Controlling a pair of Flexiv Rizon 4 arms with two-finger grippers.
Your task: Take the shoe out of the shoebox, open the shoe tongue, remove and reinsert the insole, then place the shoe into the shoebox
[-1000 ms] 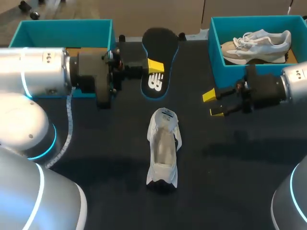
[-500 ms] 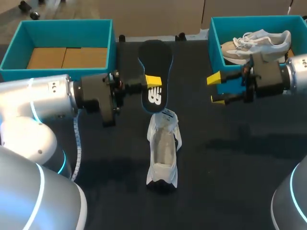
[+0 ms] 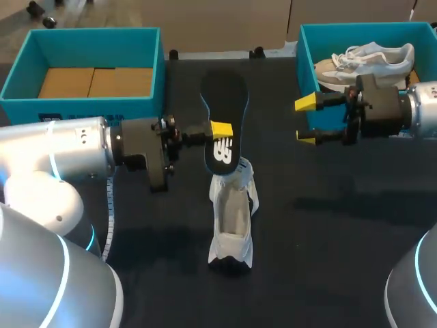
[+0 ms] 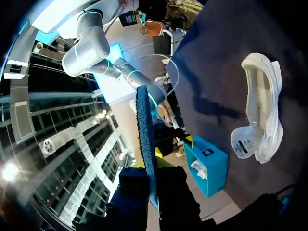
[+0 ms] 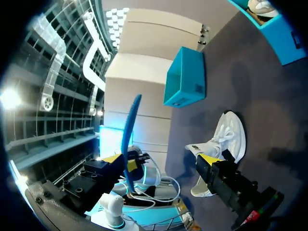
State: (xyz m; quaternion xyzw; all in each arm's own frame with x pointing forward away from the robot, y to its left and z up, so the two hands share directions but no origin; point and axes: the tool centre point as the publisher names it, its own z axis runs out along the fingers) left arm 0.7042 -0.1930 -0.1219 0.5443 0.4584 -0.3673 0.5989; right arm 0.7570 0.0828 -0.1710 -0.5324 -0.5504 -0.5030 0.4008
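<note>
My left gripper [image 3: 220, 129] is shut on a black insole [image 3: 224, 109], holding it by its edge above the table. The insole's near end hangs over the far end of the white shoe [image 3: 232, 215], which lies mid-table with its tongue folded open. In the left wrist view the insole [image 4: 146, 134] stands edge-on between the gripper's [image 4: 153, 175] fingers, with the shoe [image 4: 263, 113] off to one side. My right gripper [image 3: 306, 121] is open and empty, in front of the right shoebox [image 3: 306, 68]. The right wrist view shows the insole [image 5: 128, 130] and the shoe [image 5: 226, 137] ahead of it.
A teal shoebox [image 3: 153, 51] with a bare cardboard floor stands at the back left. The right teal shoebox holds a second pale sneaker [image 3: 369, 60]. Dark tabletop [image 3: 341, 260] lies on both sides of the shoe.
My left gripper has lowered the insole toward the shoe's far end. My right gripper rose toward the right shoebox, then stayed.
</note>
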